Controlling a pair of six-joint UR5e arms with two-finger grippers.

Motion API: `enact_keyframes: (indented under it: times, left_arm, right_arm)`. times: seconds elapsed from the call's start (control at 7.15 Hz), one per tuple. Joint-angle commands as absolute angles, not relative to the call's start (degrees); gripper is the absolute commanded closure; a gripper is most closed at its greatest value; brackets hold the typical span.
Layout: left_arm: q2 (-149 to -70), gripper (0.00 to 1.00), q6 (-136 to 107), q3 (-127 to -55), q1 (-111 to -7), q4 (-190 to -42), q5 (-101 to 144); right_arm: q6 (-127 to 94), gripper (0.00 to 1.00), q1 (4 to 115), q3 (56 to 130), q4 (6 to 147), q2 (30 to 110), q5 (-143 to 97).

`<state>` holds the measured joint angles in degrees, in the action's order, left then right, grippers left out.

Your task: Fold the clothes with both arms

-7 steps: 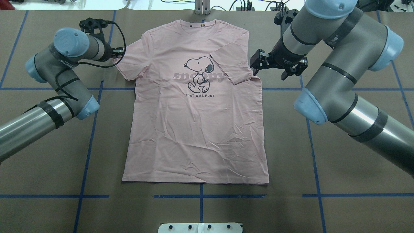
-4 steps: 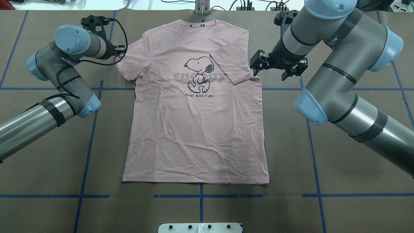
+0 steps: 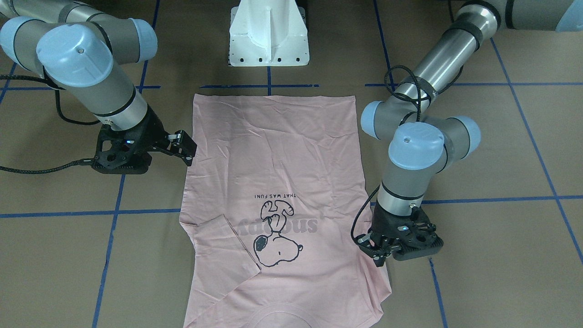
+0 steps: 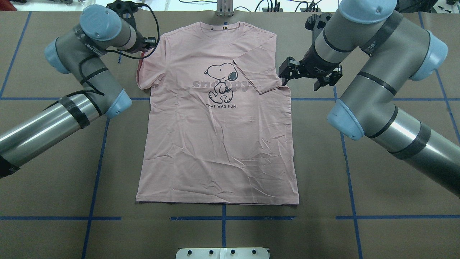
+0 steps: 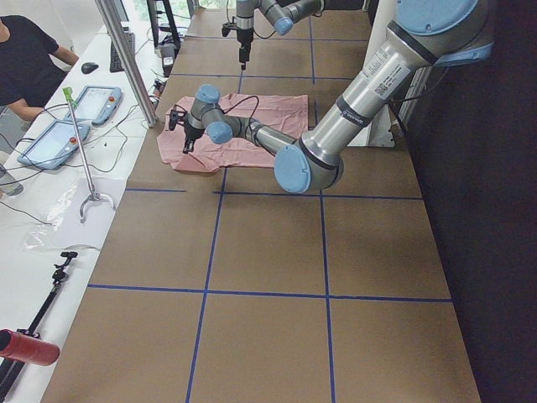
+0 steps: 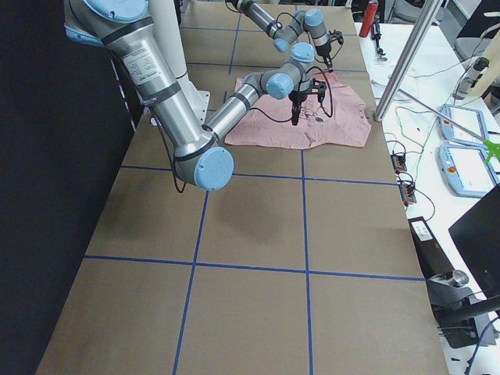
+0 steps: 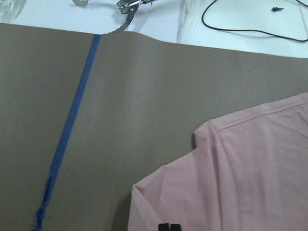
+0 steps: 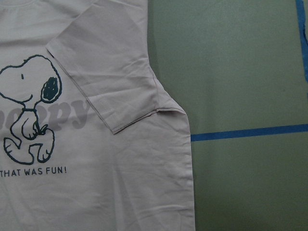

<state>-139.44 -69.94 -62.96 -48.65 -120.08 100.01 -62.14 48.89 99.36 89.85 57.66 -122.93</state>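
The pale pink T-shirt point(image 4: 219, 144) lies flat and print up on the brown table, collar at the far edge. Its sleeve on the right arm's side point(image 4: 257, 72) is folded in over the chest. My right gripper point(image 4: 284, 72) hovers open just outside that fold, holding nothing, and it also shows in the front-facing view point(image 3: 187, 150). My left gripper point(image 4: 147, 43) is shut on the other sleeve point(image 4: 143, 72), which is lifted and bunched toward the shoulder. In the left wrist view the closed fingertips point(image 7: 163, 226) pinch the pink fabric point(image 7: 250, 183).
Blue tape lines point(image 4: 222, 218) cross the brown table cover. The white pedestal point(image 3: 268, 36) stands past the shirt's hem. A metal post point(image 4: 224, 7) rises at the far edge by the collar. A person point(image 5: 25, 59) and tablets point(image 5: 92, 101) are at the side bench.
My left gripper has travelled right and toward the far edge with the sleeve, pulling it up off the table toward the shoulder. The right gripper has barely moved.
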Motion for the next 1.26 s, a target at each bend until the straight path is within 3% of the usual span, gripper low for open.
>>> enact_keyframes:
  times: [0.0,0.42,0.56,0.7,0.84,1.12]
  left_arm:
    - [-148.4,1.0,-78.3,-54.6,-44.6,-119.8,99.7]
    - [-149.1,1.0,-79.1,-52.7,-42.8,-121.8,98.2]
    - [-148.8,0.83,-78.8,-52.8,-42.5,-123.6,98.2]
    - [-148.4,0.01,-78.1,-53.5,-41.9,-124.0,98.2]
    - [-147.8,0.0,-77.9,-55.7,-41.7,-123.8,98.3]
    - [-138.8,0.0,-77.9,-69.7,-41.7,-121.8,100.6]
  right_arm:
    - [-62.1,0.0,48.9,99.3,89.5,58.4,-123.0]
    - [-62.1,0.0,48.8,99.1,89.2,58.9,-122.9]
    - [-62.1,0.0,48.7,99.0,89.2,58.9,-122.8]
    - [-62.1,0.0,48.7,99.1,89.2,58.9,-122.9]
    - [-62.1,0.0,48.7,99.4,89.2,59.2,-122.8]
    - [-64.1,0.0,47.0,102.2,89.1,61.7,-122.4]
